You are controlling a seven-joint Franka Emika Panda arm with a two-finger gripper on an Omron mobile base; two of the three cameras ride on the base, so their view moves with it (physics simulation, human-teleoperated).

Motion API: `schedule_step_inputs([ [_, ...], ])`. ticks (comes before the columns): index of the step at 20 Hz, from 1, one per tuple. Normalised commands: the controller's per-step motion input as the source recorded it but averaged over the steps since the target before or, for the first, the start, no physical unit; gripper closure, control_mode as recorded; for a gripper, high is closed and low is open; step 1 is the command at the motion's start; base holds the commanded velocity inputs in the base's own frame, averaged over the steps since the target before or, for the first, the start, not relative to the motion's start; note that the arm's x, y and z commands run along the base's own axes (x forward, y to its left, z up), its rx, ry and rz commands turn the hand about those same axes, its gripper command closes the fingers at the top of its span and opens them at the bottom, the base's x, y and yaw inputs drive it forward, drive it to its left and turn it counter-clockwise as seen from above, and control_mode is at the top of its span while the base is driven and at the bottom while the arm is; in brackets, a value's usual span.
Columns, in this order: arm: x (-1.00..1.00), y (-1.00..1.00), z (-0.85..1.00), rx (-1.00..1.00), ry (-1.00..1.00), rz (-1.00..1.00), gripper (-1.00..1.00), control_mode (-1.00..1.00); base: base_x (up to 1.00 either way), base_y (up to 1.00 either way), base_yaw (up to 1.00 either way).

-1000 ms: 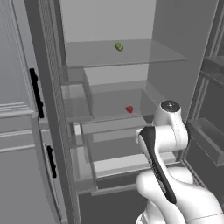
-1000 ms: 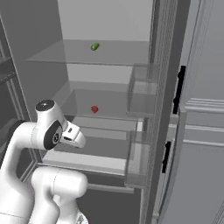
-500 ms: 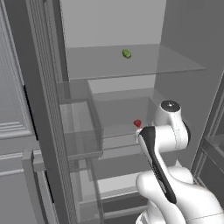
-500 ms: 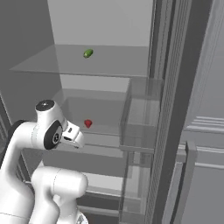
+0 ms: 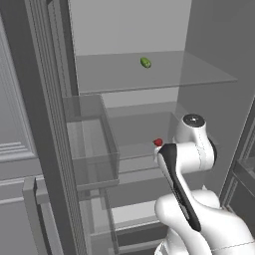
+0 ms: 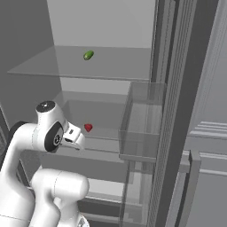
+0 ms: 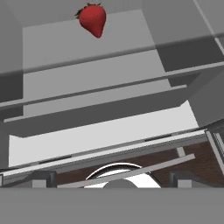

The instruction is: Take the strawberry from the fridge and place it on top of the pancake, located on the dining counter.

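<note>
Left base view first, read from left to right: the open fridge (image 5: pixel 50 124) is seen with its door bin (image 5: pixel 92 144) at the left, a glass upper shelf (image 5: pixel 149 74) carrying a small green fruit (image 5: pixel 145 62), and below it the middle shelf (image 5: pixel 134 149) on which the strawberry (image 5: pixel 158 142) lies. The white arm (image 5: pixel 187 159) is raised just to the right of the berry, its wrist partly covering the shelf edge.

In the right base view the order is reversed: the arm's hand (image 6: pixel 73 136) is placed at the left, the strawberry (image 6: pixel 88 127) just beyond and to the right of it on the same shelf, and the door bin (image 6: pixel 142 124) further right.

In the hand view the strawberry (image 7: pixel 92 19) is found at the very top, slightly left of centre, with its pointed end turned down toward the camera and its green cap away. The fingers can be made out at the lower left and right of the frame; they are spread wide, with nothing held.

The berry is judged to lie ahead of and above the line of the fingers, near but not yet between them, so the hand would need to be raised and carried forward before closing.
</note>
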Motion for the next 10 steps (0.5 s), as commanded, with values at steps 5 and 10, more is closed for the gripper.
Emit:
schedule_step_inputs([
  [5, 0.56, 0.00, 0.00, 0.00, 0.00, 0.00, -1.00, -1.00, 0.00, 0.00, 0.00],
  [10, 0.89, -0.03, -0.02, 0.01, -0.01, 0.06, -1.00, -1.00, 0.00, 0.00, 0.00],
])
